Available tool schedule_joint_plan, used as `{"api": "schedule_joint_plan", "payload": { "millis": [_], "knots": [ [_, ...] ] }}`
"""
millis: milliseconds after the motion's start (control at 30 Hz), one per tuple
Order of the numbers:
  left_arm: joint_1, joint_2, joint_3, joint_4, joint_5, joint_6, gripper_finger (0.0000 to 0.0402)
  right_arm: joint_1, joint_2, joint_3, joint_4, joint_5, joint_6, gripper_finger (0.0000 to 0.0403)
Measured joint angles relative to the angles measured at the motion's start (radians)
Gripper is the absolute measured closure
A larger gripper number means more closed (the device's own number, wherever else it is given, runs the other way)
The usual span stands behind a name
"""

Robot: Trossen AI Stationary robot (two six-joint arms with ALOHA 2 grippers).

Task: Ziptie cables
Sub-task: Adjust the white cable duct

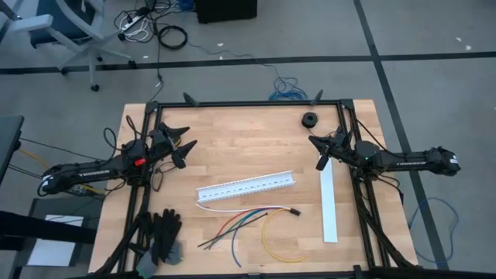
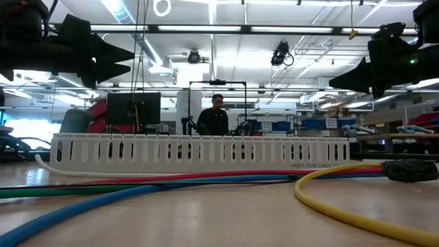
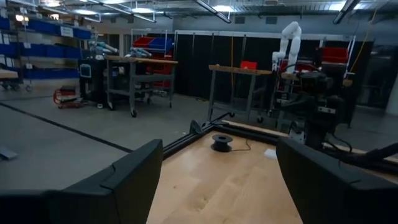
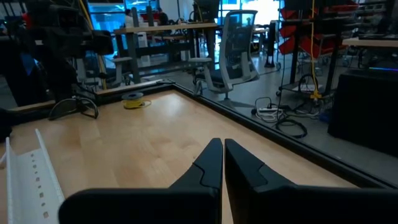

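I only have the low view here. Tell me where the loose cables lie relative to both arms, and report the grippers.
Observer: From above, the cables lie fanned out on the table's near half, just in front of the slotted channel; neither arm is over them.
Operator: Give me the left gripper.
Observer: The left gripper hovers open near the table's left edge, away from the cables and empty.
Operator: Now the right.
Observer: The right gripper is shut and empty, near the top end of a flat white strip by the right edge.
Operator: Report anything else on the table.
Observer: A small black spool sits near the far right corner.
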State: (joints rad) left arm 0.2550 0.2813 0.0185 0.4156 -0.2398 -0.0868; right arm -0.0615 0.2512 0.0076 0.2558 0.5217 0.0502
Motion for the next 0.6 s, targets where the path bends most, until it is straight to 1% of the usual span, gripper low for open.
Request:
{"api": "schedule_joint_plan", "payload": {
  "millis": [167, 300, 433, 500, 600],
  "knots": [
    [0.000, 0.000, 0.000, -0.007, 0.010, -0.019, 0.0111, 0.000, 0.000, 0.000, -0.003, -0.025, 0.046, 0.0400],
    [0.000, 0.000, 0.000, -0.036, 0.027, -0.015, 0.0130, 0.000, 0.000, 0.000, -0.002, -0.065, 0.061, 0.0400],
    [0.000, 0.000, 0.000, -0.058, 0.057, -0.005, 0.0173, 0.000, 0.013, 0.009, -0.005, -0.122, 0.056, 0.0402],
    [0.000, 0.000, 0.000, -0.057, 0.076, -0.003, 0.0199, 0.000, 0.040, 0.031, -0.008, -0.144, 0.036, 0.0402],
    [0.000, 0.000, 0.000, -0.054, 0.088, 0.006, 0.0239, 0.000, 0.101, 0.074, -0.002, -0.149, 0.009, 0.0403]
  ]
}}
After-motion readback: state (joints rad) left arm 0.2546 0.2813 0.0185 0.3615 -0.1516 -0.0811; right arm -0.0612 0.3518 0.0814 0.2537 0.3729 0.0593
